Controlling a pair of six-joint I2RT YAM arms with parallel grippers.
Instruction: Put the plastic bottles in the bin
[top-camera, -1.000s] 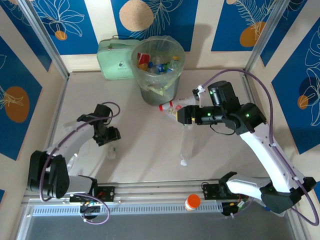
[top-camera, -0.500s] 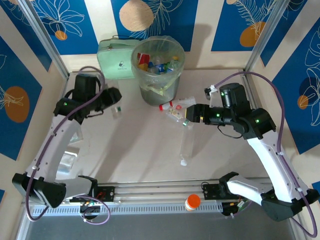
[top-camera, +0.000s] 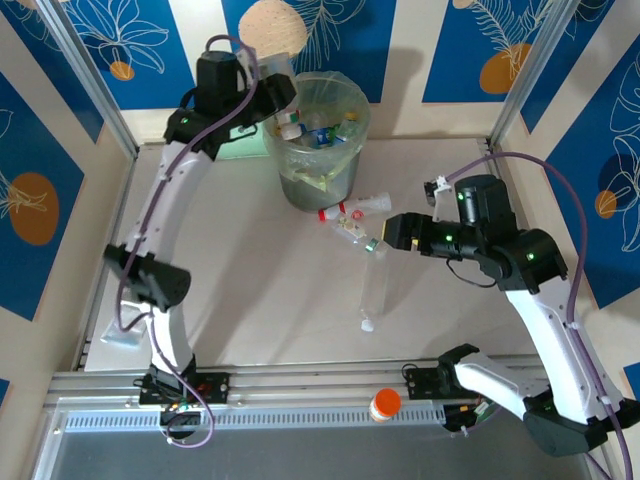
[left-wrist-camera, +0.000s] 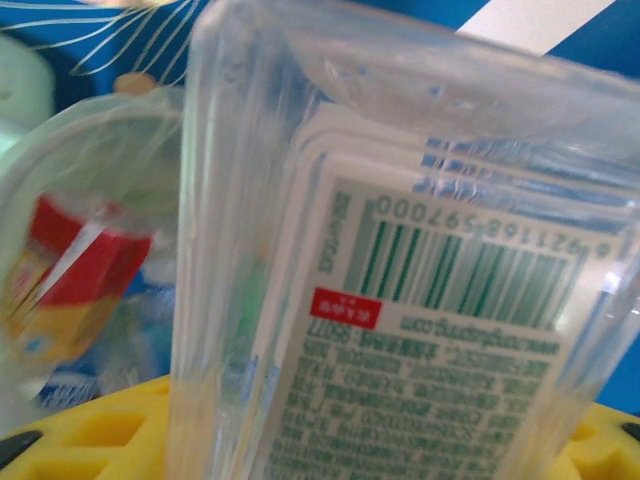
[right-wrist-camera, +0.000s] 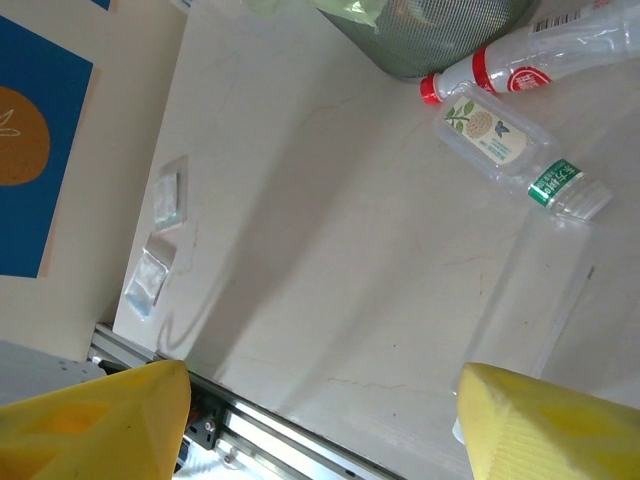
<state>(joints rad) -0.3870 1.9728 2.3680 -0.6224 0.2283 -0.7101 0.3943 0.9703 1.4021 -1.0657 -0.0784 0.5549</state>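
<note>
The pale worktop (top-camera: 260, 290) spreads out in front of me, and toward its far side stands the bin (top-camera: 320, 185), round and translucent grey-green with a pale green liner folded over its rim. It is upright and already holds a heap of bottles (top-camera: 320, 130) with blue, red and white labels. A mint-green case (top-camera: 248, 150) lies just behind and left of it, partly hidden by my left arm. My left claw (top-camera: 275, 97) is raised at the bin's left rim, its yellow pads clamped on a clear flat-sided bottle (left-wrist-camera: 400, 280) whose white label carries a barcode and a small red tag. Past its side I make out the liner and a red label inside the bin. My right claw (top-camera: 385, 235) hangs above the worktop to the bin's right, spread wide with nothing between its fingers. Below it three bottles lie on their sides. A red-capped bottle (right-wrist-camera: 530, 60) lies against the bin's foot, a green-capped bottle (right-wrist-camera: 500, 145) with a butterfly label just beside it, and a long clear bottle (right-wrist-camera: 540, 300) nearer to me. An orange-capped jar (top-camera: 385, 403) stands on the near rail, and small clear packets (right-wrist-camera: 165, 200) lie along the left edge.
</note>
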